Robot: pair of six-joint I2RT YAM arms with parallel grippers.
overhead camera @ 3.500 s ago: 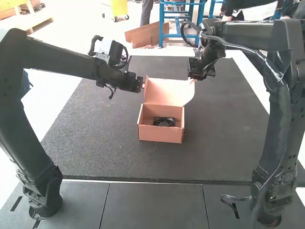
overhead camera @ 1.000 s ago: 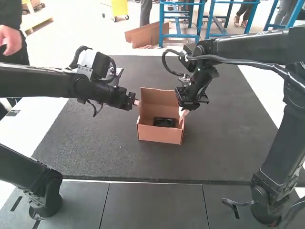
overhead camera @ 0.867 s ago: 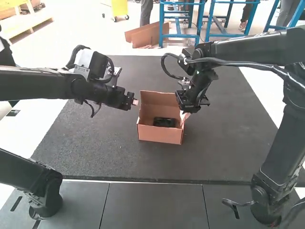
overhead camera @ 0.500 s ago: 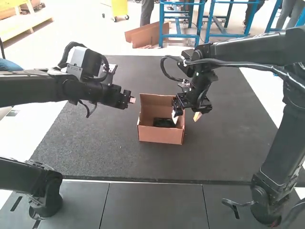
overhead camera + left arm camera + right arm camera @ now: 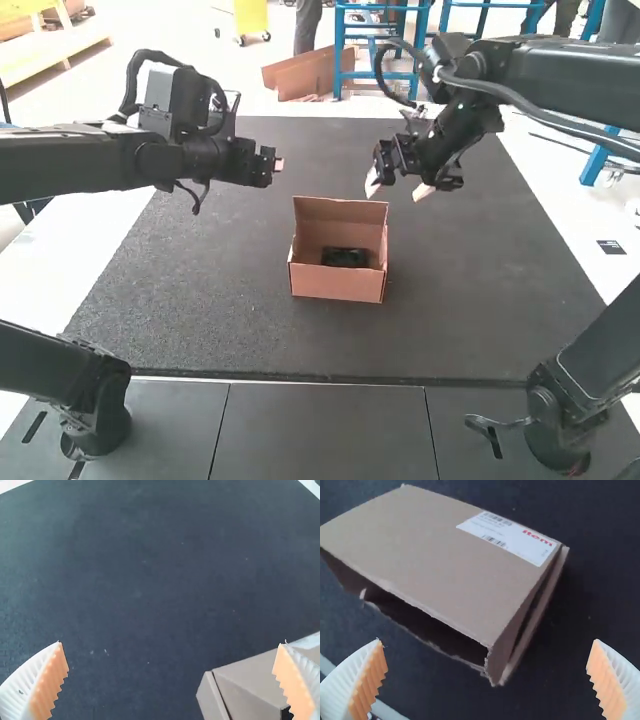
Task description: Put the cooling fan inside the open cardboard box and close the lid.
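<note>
The cardboard box (image 5: 337,280) stands in the middle of the black mat. Its lid (image 5: 340,216) leans forward over the opening, with a gap left at the front. Through that gap the dark cooling fan (image 5: 343,257) lies on the box floor. My right gripper (image 5: 398,186) hangs open above and behind the box's right rear corner, holding nothing. In the right wrist view the lid (image 5: 435,570) with its white label (image 5: 512,532) lies below the open gripper (image 5: 485,680). My left gripper (image 5: 271,163) is open in the air, off to the box's rear left. A box corner (image 5: 245,690) shows near one fingertip.
The black mat (image 5: 200,270) covers the table around the box, with free room on every side. Both arms reach in from the sides at lid height or above. Flat cardboard pieces lie on the floor beyond the table.
The right gripper has let the lid go and risen back and to the right, open. The left gripper has drawn back and up from the box. The lid, upright earlier, now leans forward.
</note>
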